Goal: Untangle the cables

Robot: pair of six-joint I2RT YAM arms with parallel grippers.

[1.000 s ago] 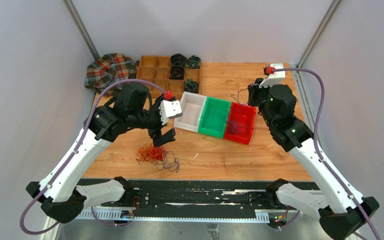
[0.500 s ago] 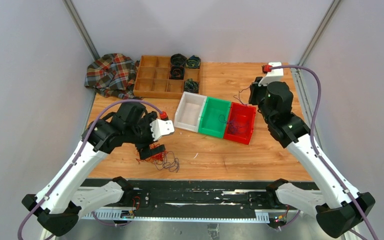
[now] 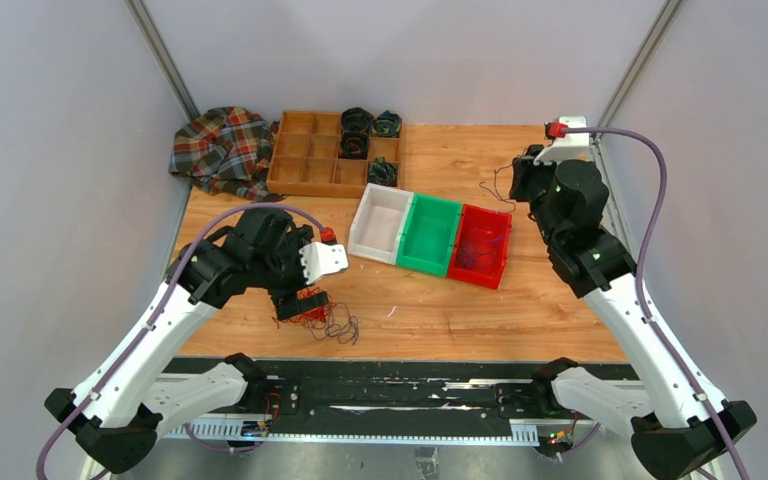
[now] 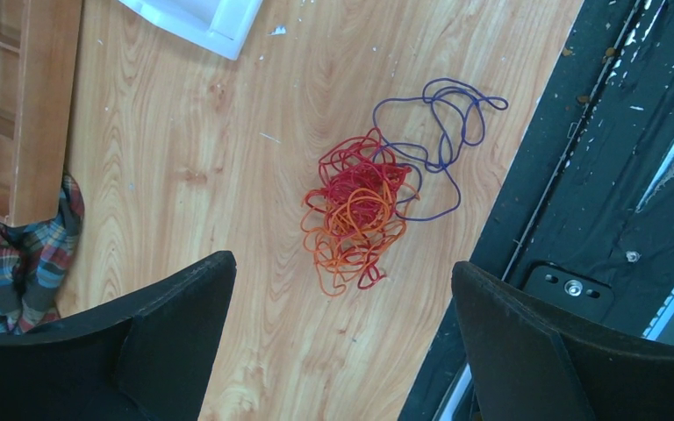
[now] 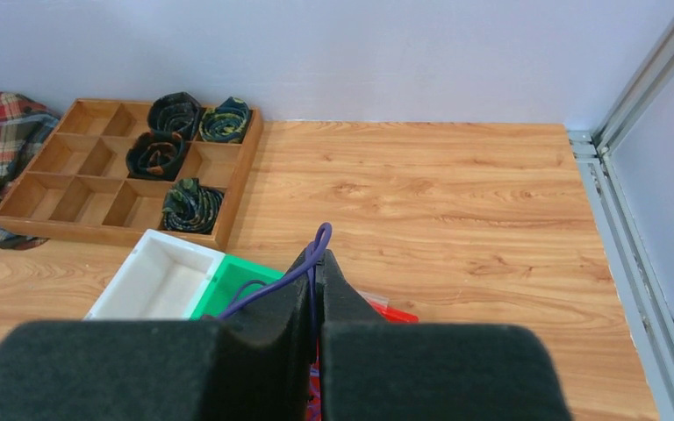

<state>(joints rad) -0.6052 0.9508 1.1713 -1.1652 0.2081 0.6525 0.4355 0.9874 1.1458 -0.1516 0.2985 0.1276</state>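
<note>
Left jaws wide, right jaws pinching one thin purple wire (image 5: 320,235).
The tangled bunch of thin red, orange and purple cables (image 4: 357,215) lies below the left jaws on the light wooden worktop (image 4: 184,132). Ahead of the right jaws are a white plastic bin (image 5: 162,281) and a wooden compartment tray (image 5: 57,162); pale lilac walls (image 5: 360,53) stand behind.

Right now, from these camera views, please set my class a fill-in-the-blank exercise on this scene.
1. The left gripper hangs with its jaws ____ over the tangle of thin red, orange and purple wires.
2. The right gripper is shut on a thin wire coloured ____.
3. Between the white plastic bin and the red plastic bin stands the ____ one.
4. The wooden compartment tray holds ____ dark coiled rolls.

Missing words: open; purple; green; four.
</note>
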